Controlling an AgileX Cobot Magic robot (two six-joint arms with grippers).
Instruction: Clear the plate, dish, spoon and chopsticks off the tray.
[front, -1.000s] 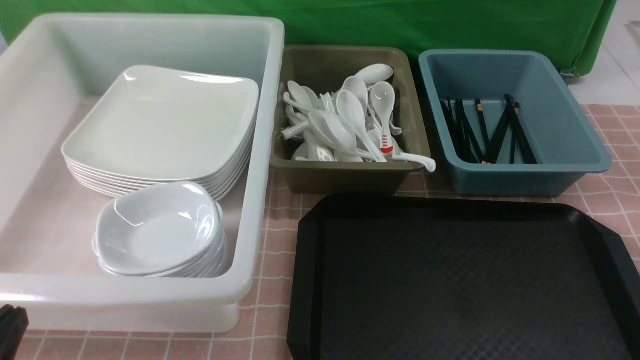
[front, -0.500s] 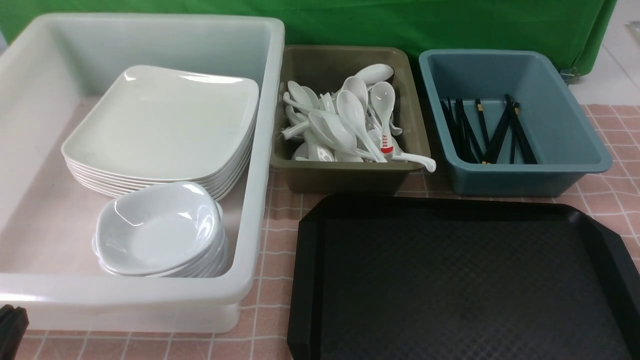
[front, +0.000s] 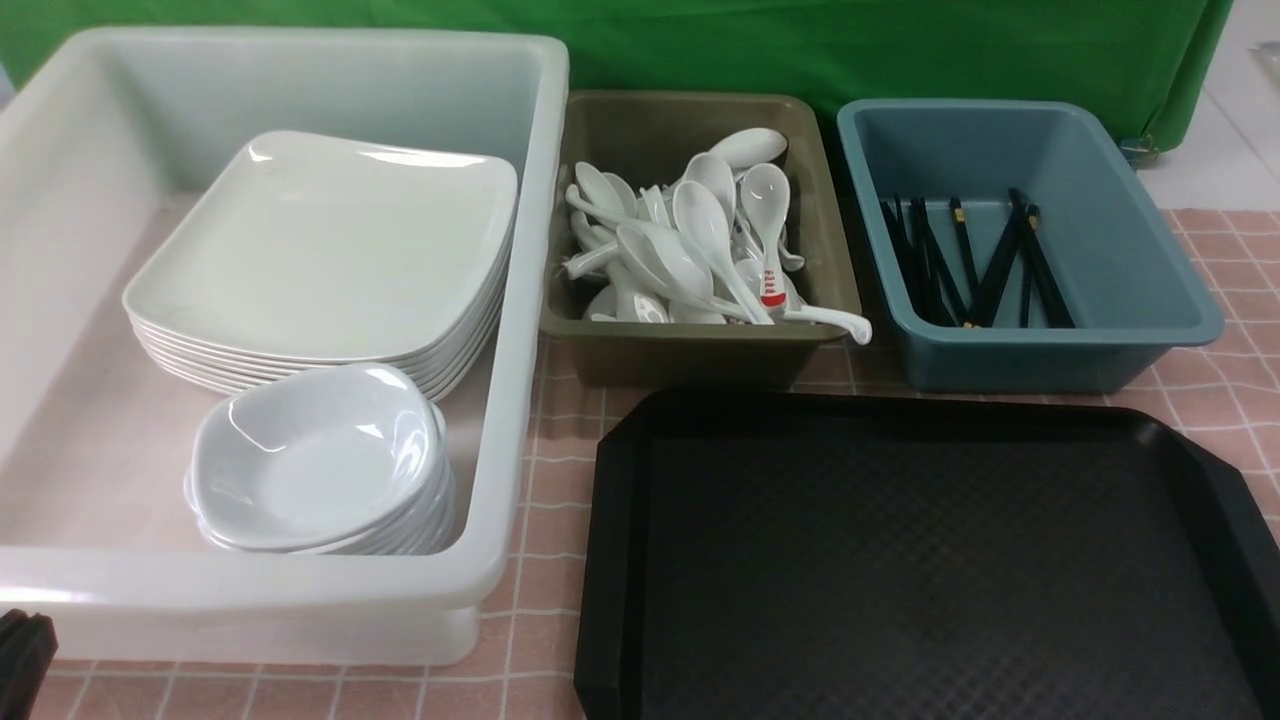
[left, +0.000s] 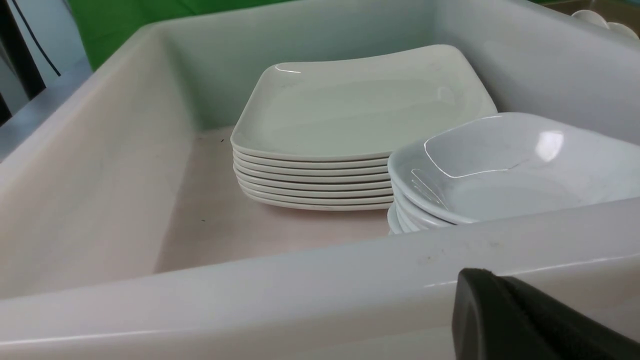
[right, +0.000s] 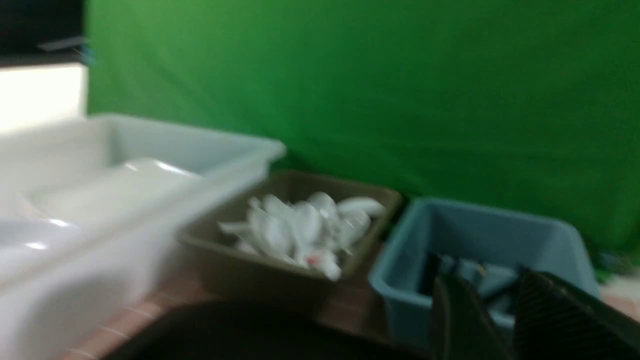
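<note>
So, going left to right, we see:
Left gripper (left: 505, 320): just a black tip at the near wall of the white tub (front: 300, 600); we read its jaws as closed, nothing in them.
White tub: the plate (front: 330, 240) tops a stack at the back, the dish (front: 310, 450) tops a smaller stack in front, touching it.
Olive bin (front: 700, 350): heap of white spoons, the spoon (front: 700, 225) among them, one handle poking over the near rim.
Tray (front: 900, 560): sits in front of the two small bins.
Blue-grey bin (front: 1060, 350): the chopsticks (front: 1000, 265) lie inside.
Right gripper (right: 492, 320): two dark fingers (right: 452, 320) with a narrow gap between them, nothing gripped; that view is blurry.
</note>
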